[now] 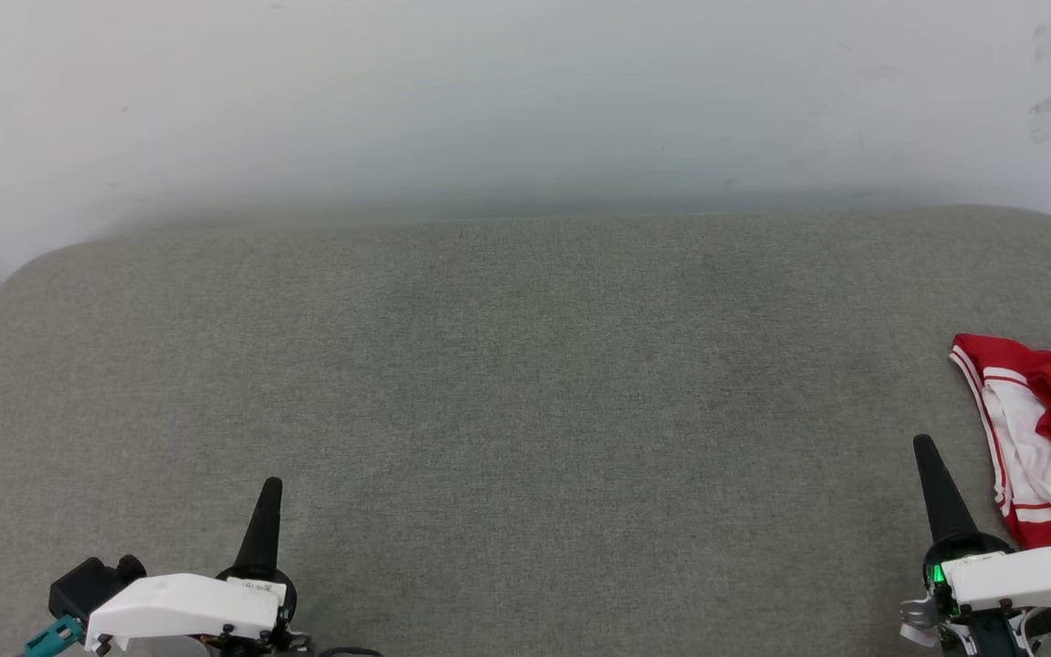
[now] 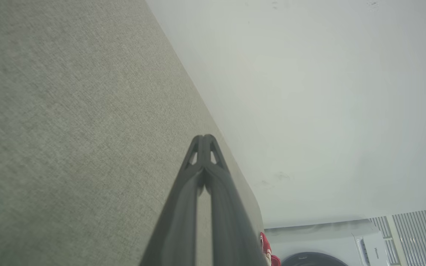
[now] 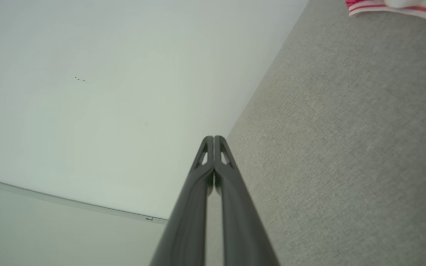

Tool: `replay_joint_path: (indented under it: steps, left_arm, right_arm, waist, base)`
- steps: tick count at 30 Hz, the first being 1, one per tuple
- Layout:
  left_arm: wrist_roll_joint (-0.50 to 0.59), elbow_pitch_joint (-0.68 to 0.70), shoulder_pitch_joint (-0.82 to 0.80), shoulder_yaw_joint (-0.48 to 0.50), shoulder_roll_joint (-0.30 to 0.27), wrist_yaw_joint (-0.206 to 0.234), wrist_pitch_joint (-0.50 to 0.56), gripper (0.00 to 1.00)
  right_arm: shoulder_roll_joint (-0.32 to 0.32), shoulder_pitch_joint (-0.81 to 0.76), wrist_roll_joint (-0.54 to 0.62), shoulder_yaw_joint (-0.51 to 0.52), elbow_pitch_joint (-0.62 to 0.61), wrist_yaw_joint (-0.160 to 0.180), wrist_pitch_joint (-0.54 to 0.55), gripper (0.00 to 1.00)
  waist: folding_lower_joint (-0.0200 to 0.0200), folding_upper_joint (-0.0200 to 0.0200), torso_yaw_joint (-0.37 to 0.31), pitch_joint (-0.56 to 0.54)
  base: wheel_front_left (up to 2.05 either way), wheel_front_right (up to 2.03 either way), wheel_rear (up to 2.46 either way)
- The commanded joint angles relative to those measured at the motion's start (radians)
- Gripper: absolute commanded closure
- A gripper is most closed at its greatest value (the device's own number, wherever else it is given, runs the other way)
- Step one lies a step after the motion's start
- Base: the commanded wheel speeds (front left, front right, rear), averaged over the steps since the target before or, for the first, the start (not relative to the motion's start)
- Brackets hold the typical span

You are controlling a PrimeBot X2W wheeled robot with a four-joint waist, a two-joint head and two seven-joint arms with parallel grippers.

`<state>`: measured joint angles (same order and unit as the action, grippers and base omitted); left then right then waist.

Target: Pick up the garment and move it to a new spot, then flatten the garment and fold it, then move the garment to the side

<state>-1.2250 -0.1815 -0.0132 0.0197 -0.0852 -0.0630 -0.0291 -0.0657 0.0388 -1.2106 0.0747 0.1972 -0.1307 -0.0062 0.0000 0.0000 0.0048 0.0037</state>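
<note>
Left gripper [image 1: 272, 484] and right gripper [image 1: 923, 444] are pinched together, empty, so a sloppy grab might shove the garment [image 1: 1050, 429] off the cushion [image 1: 525, 383].

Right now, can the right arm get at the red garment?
Probably yes: the garment lies crumpled just beside the right gripper, nothing between them. Its shut jaws must open first.
</note>
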Motion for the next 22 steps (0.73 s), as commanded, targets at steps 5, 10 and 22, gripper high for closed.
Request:
replay_joint_path:
  steps: [5, 10, 22]
  left_arm:
    - [-0.061, -0.004, -0.030, 0.010, -0.005, -0.015, 0.016, 1.00]
    - [-0.109, -0.011, -0.040, 0.015, -0.004, -0.022, 0.028, 1.00]
    - [-0.216, -0.029, -0.061, 0.028, -0.001, -0.038, 0.056, 1.00]
  right_arm:
    - [-0.005, 0.026, -0.061, 0.005, 0.003, 0.000, 0.016, 1.00]
    - [-0.004, 0.033, -0.108, 0.007, 0.008, 0.000, 0.028, 1.00]
    - [-0.001, 0.049, -0.212, 0.012, 0.021, 0.000, 0.055, 1.00]
  waist:
    - [0.0000, 0.0000, 0.000, 0.000]
    - [0.0000, 0.0000, -0.001, 0.000]
    - [0.0000, 0.0000, -0.002, 0.000]
  base:
    - [0.00, 0.00, 0.00]
    - [0.00, 0.00, 0.00]
    - [0.00, 0.00, 0.00]
